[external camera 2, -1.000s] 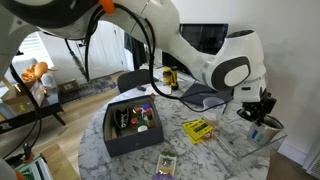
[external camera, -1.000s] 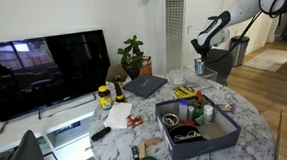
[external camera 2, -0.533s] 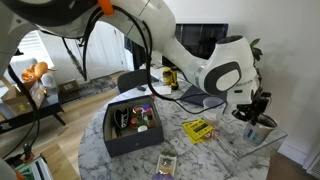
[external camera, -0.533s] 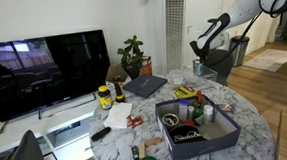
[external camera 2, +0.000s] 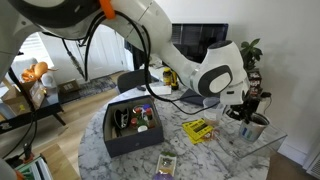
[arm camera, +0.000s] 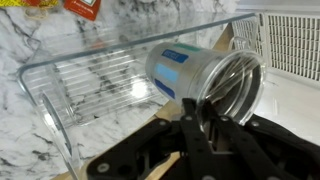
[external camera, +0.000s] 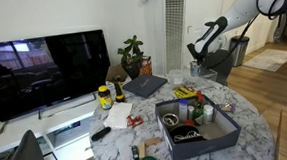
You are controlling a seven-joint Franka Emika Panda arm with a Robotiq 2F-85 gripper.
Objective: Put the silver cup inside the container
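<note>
The silver cup [arm camera: 200, 75] sits between the jaws over a clear tray [arm camera: 85, 90], apart from the container [external camera 2: 125, 142].

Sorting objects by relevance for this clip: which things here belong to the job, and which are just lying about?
Job: silver cup, container.
Lying about: clear tray, yellow-lidded jar, box lid, plant, TV, yellow packet.

White walls [external camera: 79, 14], dark television [external camera: 45, 71], wooden floor [external camera: 276, 84]

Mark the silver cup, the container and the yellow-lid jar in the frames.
silver cup [arm camera: 185, 72], wrist view, on its labelled side wall.
container [external camera: 202, 141], an exterior view, on its front wall.
yellow-lid jar [external camera: 104, 96], an exterior view, on its dark body.
</note>
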